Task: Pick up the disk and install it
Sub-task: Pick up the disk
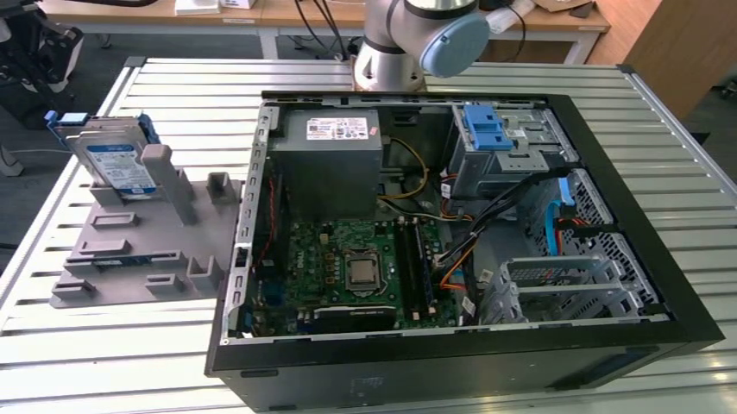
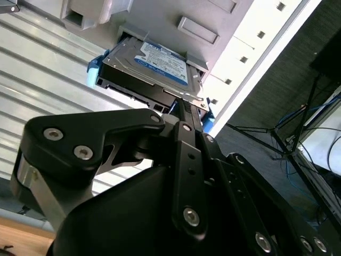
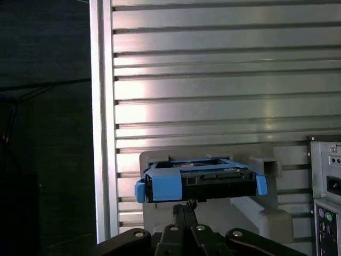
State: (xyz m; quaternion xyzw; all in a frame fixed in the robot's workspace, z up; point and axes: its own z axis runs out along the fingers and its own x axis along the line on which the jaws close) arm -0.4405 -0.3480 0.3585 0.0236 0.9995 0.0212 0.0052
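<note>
**Disk in its stand, gripper aimed at it with fingers closed**

The disk (image 1: 116,162), a flat rectangular silver hard drive with a white-and-blue label in a blue plastic bracket, stands on edge in a slot of a grey moulded plastic stand (image 1: 127,250). In the exterior view the stand lies on the ribbed metal table (image 1: 116,362). It is just beside the open black computer case (image 1: 461,375), on the exterior view's left. No part of the disk is inside the case, so the install is not yet begun.

In the first wrist view the black metal gripper (image 3: 186,205) points at the middle of the disk's narrow bracketed edge (image 3: 200,181). The second wrist view has the gripper (image 2: 181,104) aimed at the same edge, with the label face (image 2: 160,60) in sight. Its fingers are drawn together with nothing between them. I cannot tell how much gap lies between the tips and the drive.

The step in hand looks like the approach for the pick. To do it well, the fingers would need to spread wider than the drive's thickness before reaching it. They should stay centred between the bracket's blue end tabs and clamp on the flat faces. The lift should run straight along the slot, since a tilt would likely bind the disk against the stand.
</note>
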